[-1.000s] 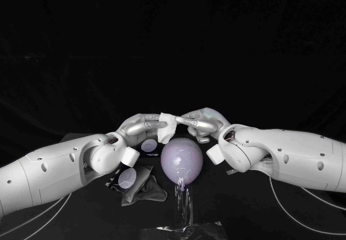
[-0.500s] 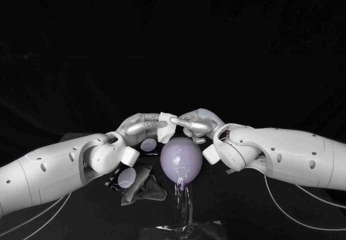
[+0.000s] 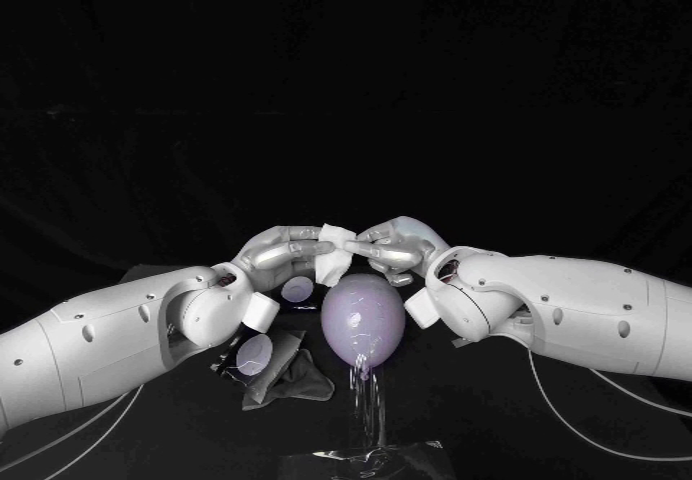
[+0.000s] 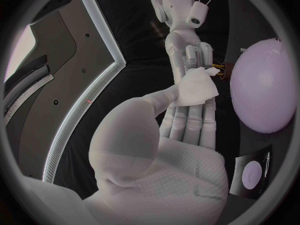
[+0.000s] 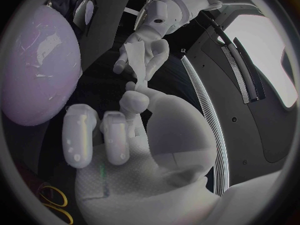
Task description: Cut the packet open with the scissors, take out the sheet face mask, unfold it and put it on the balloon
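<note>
Above the far end of the lilac egg-shaped balloon (image 3: 361, 318), the two robot hands meet over a small white folded sheet mask (image 3: 335, 250). The left robot hand (image 3: 281, 255) has the sheet pinched between thumb and fingers. The left wrist view shows the white fold (image 4: 197, 87) clamped at that robot hand's (image 4: 178, 135) fingertips, with its loose corners sticking out past them.

The right robot hand (image 3: 398, 245) comes in from the right with its fingers curled. One finger points left and touches the sheet's right edge. In the right wrist view its thumb reaches toward the hanging tail of the mask (image 5: 135, 52), but I cannot tell whether this robot hand (image 5: 125, 135) has a real hold on it.

The balloon lies lengthwise on the black worktop (image 3: 476, 440), between the two white forearms and just below the mask.

Left of the balloon, on the near side, lies a crumpled dark grey packet (image 3: 289, 375) bearing a pale round mark. Yellow-handled scissors (image 5: 55, 202) show at the rim of the right wrist view.
</note>
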